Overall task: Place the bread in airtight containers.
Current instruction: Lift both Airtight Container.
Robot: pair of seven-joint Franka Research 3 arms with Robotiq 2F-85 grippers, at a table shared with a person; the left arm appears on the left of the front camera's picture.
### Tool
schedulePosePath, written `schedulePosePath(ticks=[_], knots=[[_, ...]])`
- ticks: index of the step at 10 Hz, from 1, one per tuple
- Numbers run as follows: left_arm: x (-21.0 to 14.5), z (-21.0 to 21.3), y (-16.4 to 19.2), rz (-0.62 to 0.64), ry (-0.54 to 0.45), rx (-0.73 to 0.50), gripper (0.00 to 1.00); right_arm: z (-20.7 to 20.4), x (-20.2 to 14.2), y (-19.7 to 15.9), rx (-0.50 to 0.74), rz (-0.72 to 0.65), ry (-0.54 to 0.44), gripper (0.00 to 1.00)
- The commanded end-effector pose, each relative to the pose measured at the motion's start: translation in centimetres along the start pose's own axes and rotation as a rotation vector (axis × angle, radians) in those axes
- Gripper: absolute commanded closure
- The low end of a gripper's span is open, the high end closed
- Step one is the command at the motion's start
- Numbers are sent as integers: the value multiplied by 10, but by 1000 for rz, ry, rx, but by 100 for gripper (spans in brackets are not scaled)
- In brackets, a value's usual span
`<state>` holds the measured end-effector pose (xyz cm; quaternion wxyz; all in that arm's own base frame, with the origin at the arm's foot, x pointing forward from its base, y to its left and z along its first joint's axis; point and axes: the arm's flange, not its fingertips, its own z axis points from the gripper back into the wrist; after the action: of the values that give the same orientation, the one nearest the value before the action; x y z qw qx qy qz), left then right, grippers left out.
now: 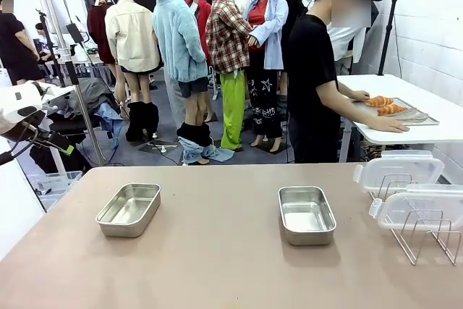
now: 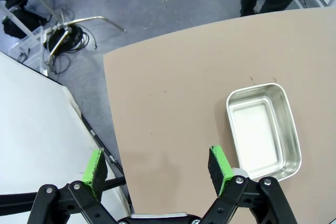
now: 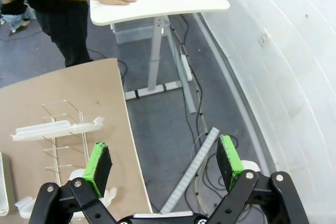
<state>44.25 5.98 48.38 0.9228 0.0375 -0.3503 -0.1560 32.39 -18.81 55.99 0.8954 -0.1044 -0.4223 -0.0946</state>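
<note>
Arms are both hanging back off the brown surface [image 1: 217, 265]. The left arm [image 1: 20, 105] just pokes in at the 9 o'clock edge of the front view, held up high and looking down past the surface's corner. In its wrist view the left pan [image 2: 263, 129] sits empty on the surface at about 2 o'clock from the left jaws. It's off to the side of one green pad [image 2: 219, 167], and the jaws are spread wide with nothing between the pads.

Right jaws are spread just as wide and hold nothing either, hovering over the surface's edge and the floor. A clear lid [image 3: 55, 128] on the wire rack [image 3: 64, 145] is at 10 o'clock from them.

The bread [image 1: 383, 105] is well apart from both. The two rolls lie on a tray [image 1: 419, 116] on the white surface [image 1: 434, 99], up at 12 o'clock in the right wrist view and 2 o'clock from the right pan [image 1: 307, 214] in the front view. The person's hand [image 1: 394, 127] lies flat just beside the tray.
</note>
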Motion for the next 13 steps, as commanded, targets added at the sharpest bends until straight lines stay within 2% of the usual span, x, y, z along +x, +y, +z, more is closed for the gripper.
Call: schedulePosePath(ticks=[1, 13], knots=[[-2, 2, 2, 6, -2, 3, 0, -2, -2, 0, 0, -3, 10, 0], [-2, 2, 2, 6, -2, 3, 0, -2, -2, 0, 0, -3, 10, 0]])
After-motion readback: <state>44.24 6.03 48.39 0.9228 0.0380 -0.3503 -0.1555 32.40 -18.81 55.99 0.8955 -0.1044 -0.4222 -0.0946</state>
